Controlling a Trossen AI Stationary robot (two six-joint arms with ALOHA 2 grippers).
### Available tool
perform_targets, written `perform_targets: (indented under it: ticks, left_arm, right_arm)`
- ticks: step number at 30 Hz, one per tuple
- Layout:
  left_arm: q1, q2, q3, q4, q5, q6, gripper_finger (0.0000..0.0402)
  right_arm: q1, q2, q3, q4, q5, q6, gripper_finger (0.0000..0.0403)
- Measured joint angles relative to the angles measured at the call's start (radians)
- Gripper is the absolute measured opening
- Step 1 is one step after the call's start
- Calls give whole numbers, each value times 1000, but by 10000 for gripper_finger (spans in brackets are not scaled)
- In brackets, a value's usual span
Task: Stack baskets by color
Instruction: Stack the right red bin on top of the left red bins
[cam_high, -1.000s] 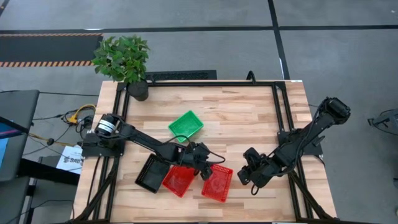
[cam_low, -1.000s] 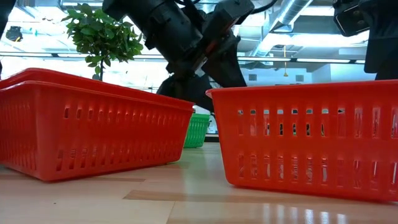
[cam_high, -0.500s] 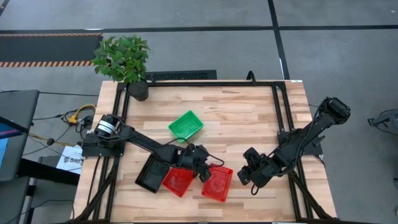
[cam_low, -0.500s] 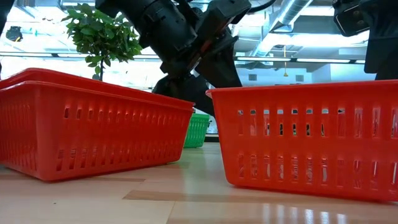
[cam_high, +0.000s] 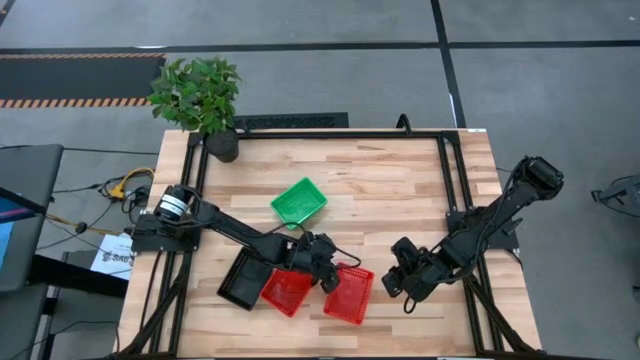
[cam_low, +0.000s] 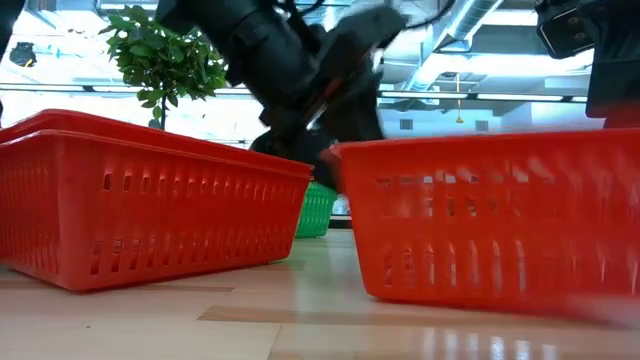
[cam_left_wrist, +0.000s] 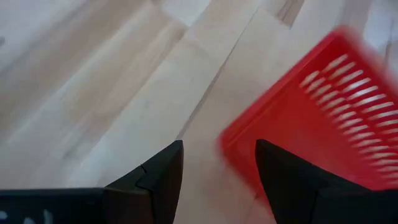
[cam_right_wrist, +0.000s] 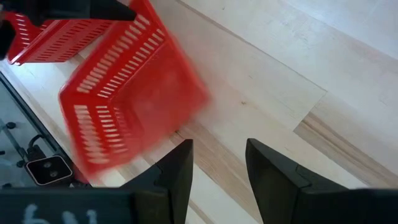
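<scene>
Your left gripper (cam_high: 335, 276) has its fingers spread over the rim of the single red basket (cam_high: 350, 294), not pinching it. Just beside sits the red stack (cam_high: 285, 291), then the black basket (cam_high: 240, 279); the green basket (cam_high: 299, 201) lies farther off. Your right gripper (cam_high: 392, 283) waits, fingers apart, empty.

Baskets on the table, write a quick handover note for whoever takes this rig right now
Left hand: open, low at the near corner of the right red basket, which looks mid-move; a grip can't be confirmed.
Right hand: open, holding nothing, waiting just right of that basket.
Positions: left red basket sits beside the black basket near the front edge; green basket lies alone mid-table.
Done: the left red basket shows a doubled rim in the low view, so it may already be a stack.
Left: nest the right red basket into the left one.
</scene>
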Motion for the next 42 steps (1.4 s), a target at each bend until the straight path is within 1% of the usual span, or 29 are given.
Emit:
perform_targets:
  ticks: [5, 12, 15, 17, 19, 23, 25, 26, 31, 35, 39, 42]
  left_arm:
    - [-5, 28, 9, -5, 62, -7, 187]
    - [-5, 28, 10, -8, 44, -11, 187]
    - [-5, 28, 10, -10, 40, -12, 180]
    - [-4, 28, 10, -10, 41, -12, 163]
    - [-2, 28, 10, -9, 46, -13, 138]
    - [11, 28, 10, -3, 59, -18, 66]
    - [21, 27, 11, 29, 71, -28, 26]
    - [27, 27, 11, 50, 76, -28, 15]
    - [57, 26, 11, 141, 80, -28, 7]
    - [81, 26, 13, 159, 91, -28, 3]
    - [100, 25, 68, 96, 129, 15, 2]
    - [110, 25, 132, 29, 150, 61, 1]
  right_arm:
    - [0, 0, 0, -2, 0, 0, 170]
    - [0, 0, 0, -1, 0, 0, 170]
    - [0, 0, 0, -1, 0, -1, 170]
    - [0, 0, 0, -1, -2, 0, 170]
    - [0, 0, 0, -1, -1, -1, 170]
    - [0, 0, 0, -3, -1, -1, 170]
    - [0, 0, 0, -4, -1, -1, 170]
    - [0, 0, 0, -4, -1, -5, 170]
    - [1, 0, 0, -7, -1, -8, 170]
    - [6, 0, 0, -8, 1, -8, 170]
    - [25, 0, 0, -9, 20, 4, 170]
    - [41, 0, 0, -11, 25, 7, 170]
